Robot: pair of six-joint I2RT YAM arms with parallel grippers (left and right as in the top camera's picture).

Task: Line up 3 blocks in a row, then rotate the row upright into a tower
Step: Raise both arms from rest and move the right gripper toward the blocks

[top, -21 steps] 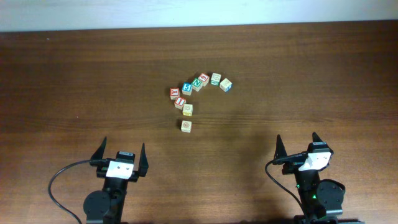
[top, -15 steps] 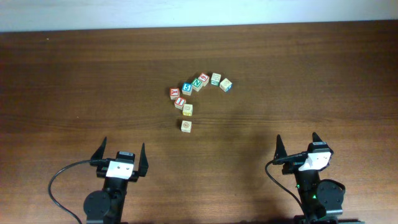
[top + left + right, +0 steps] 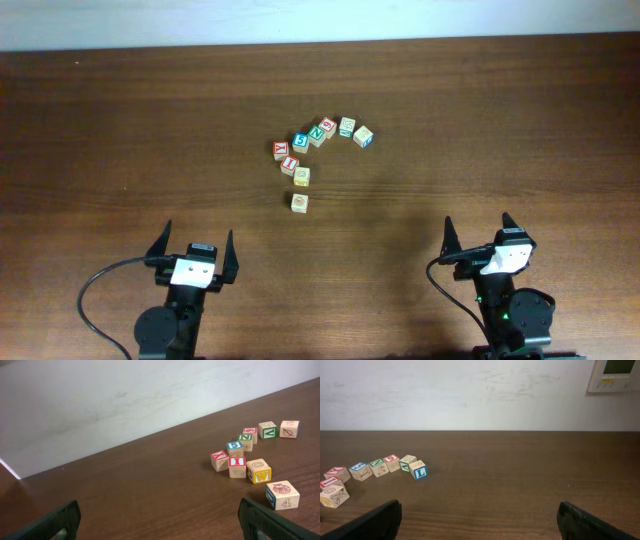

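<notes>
I'm looking down on a dark wooden table (image 3: 120,130) that fills nearly the whole overhead view. A pale wall (image 3: 100,400) stands behind it in both wrist views. A small wall panel (image 3: 617,375) sits at the upper right of the right wrist view.

My left gripper (image 3: 199,231) sits at the lower left of the overhead frame, claw spread wide with nothing between the fingers. In its own camera the dark fingers (image 3: 55,522) show only at the bottom corners. My right gripper (image 3: 477,220) is at the lower right, likewise spread and empty. Both are well apart from the cubes.

The cubes lie just above the centre of the overhead frame in a hooked line. The arc of lettered cubes (image 3: 318,133) curves across the top, ending at a blue-lettered cube (image 3: 363,136) on the right.

The three I'm to turn form the tail running down from the arc's left end. The red "I" cube (image 3: 289,163) is uppermost. The middle tan cube (image 3: 302,177) is just below and right of it and seems to touch it. The lowest tan cube (image 3: 299,202) stands alone, a little apart. In the left wrist view the middle one shows a yellow W on its side and the lowest a black 4. All three rest flat on the table.
</notes>
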